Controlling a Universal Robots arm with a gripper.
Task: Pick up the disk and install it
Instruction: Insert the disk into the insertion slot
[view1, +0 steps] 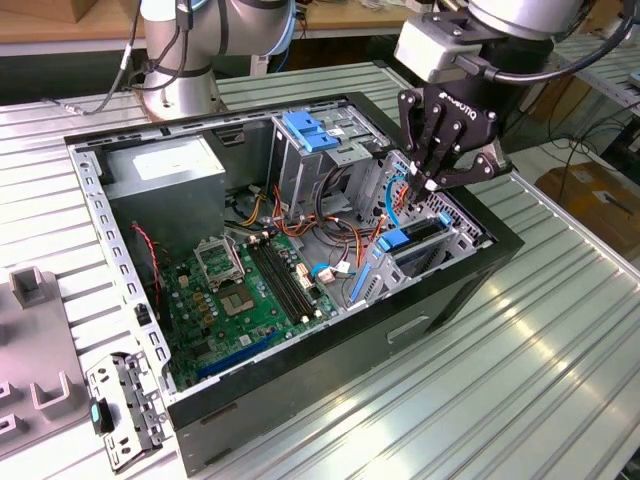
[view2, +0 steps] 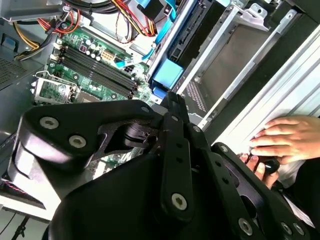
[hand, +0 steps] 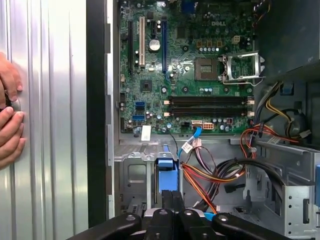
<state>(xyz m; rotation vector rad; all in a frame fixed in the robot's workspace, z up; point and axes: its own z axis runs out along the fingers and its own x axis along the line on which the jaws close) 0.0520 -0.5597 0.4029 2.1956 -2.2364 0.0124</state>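
At the exterior view's left edge, grey moulded fixture blocks (view1: 35, 385) are cut off by the frame. Beside them lies a perforated sheet-metal bracket (view1: 128, 405) with a small dark latch on it. The black steel case (view1: 420, 312) stands open on a ribbed aluminium table (view1: 520, 360). Inside it, from the left, are a plain grey power supply (view1: 165, 165), the green motherboard (view1: 240, 310), a bare-metal drive cage (view1: 305, 170) topped with blue plastic, and a tangle of red, yellow and black cables (view1: 345, 238) that hides the case floor. Further right, the disk (view1: 398, 242) sits edge-up in the bay at the case's right end. Its glossy blue carrier end faces inward and its dark body is mostly hidden by the bay walls. The black gripper (view1: 427, 185) hangs just above it, its fingers drawn together to a point with nothing visible between them. The tips do not touch the disk. In the first wrist view the gripper (hand: 170, 197) overlaps the disk (hand: 167, 172), and a person's hands (hand: 11, 135) rest on the table, cropped by the frame. In the second wrist view the disk's blue end and dark body are mostly in view beyond the fingertips.
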